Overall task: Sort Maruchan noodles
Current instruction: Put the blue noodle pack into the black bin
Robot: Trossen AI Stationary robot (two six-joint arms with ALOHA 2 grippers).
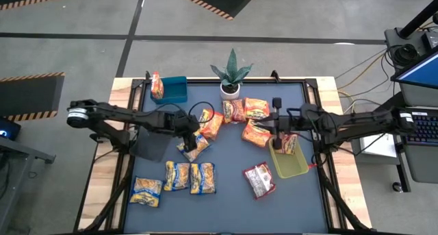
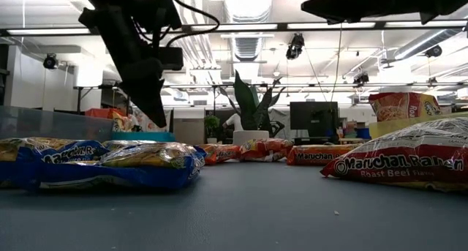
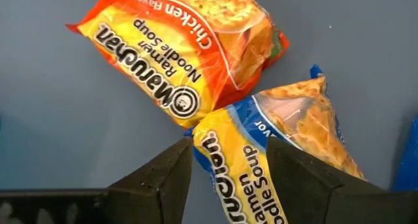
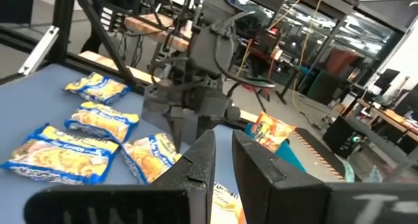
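A: Left gripper (image 1: pixel 194 140) status?

B: Down at table centre-left, over a yellow-and-blue packet (image 3: pixel 245 168). In the left wrist view that packet's end sits between the two fingers (image 3: pixel 163 178). Can't tell if they're actually clamped on it or just straddling it. An orange chicken packet (image 3: pixel 189 48) lies just beyond, touching the blue one.

A: Right gripper (image 1: pixel 279 133)?

B: Above the orange packets near the yellow-green bin (image 1: pixel 291 168), jaws nearly together, nothing between them. One orange packet (image 1: pixel 289 144) already stands in that bin.

A: Rest of the noodles?

B: Three yellow-and-blue packets (image 1: pixel 176 175) in a row at the front left. Red-and-white roast beef packet (image 1: pixel 259 179) front centre, just beside the yellow-green bin. Orange cluster (image 1: pixel 246 110) in front of the potted plant (image 1: pixel 230 76). One more orange packet (image 1: pixel 157 85) leans at the blue bin (image 1: pixel 174 90), back left; can't tell whether it's inside.
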